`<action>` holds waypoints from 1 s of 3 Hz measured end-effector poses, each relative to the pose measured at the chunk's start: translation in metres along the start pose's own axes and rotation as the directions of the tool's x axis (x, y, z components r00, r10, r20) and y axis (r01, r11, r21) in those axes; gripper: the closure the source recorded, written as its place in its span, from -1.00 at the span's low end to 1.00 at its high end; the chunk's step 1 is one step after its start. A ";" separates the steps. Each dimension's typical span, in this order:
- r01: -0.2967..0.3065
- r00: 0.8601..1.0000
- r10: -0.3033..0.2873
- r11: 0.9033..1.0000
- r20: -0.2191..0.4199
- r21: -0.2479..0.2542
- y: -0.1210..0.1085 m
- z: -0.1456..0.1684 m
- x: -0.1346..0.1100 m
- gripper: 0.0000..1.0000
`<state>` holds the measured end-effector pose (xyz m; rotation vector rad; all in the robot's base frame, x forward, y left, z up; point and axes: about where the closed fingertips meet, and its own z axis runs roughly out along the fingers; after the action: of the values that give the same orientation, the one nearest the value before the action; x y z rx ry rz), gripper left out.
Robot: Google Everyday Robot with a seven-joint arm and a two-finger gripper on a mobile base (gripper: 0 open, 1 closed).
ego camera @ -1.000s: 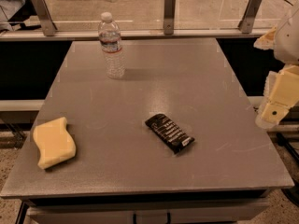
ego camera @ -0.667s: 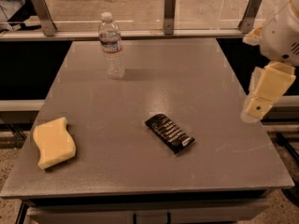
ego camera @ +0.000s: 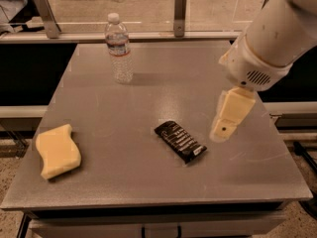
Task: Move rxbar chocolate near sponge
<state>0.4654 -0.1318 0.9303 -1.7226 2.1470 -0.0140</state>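
1. A grey table (ego camera: 148,88) fills my view. Metal posts (ego camera: 181,13) stand along its far edge, with pale floor beyond them.
2. The rxbar chocolate (ego camera: 180,141) lies flat and slanted, a little right of centre. The sponge (ego camera: 57,151) sits by the front-left corner, well apart from it. A water bottle (ego camera: 119,48) stands upright toward the back.
3. My arm (ego camera: 270,38) reaches in from the upper right. My gripper (ego camera: 221,132) points down just right of the bar, clear of it.
4. The gripper is open, but I cannot tell how wide it is set. It carries nothing.
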 end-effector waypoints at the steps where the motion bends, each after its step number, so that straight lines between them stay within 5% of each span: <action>1: -0.040 0.999 0.043 0.997 0.033 -0.070 0.026 0.041 -0.014 -1.00; 2: -0.062 0.996 0.069 0.990 0.056 -0.125 0.047 0.072 -0.030 -1.00; 3: -0.089 0.993 0.099 0.983 0.056 -0.161 0.064 0.094 -0.035 -0.64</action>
<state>0.4400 -0.0612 0.8383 -1.6786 2.2321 0.2405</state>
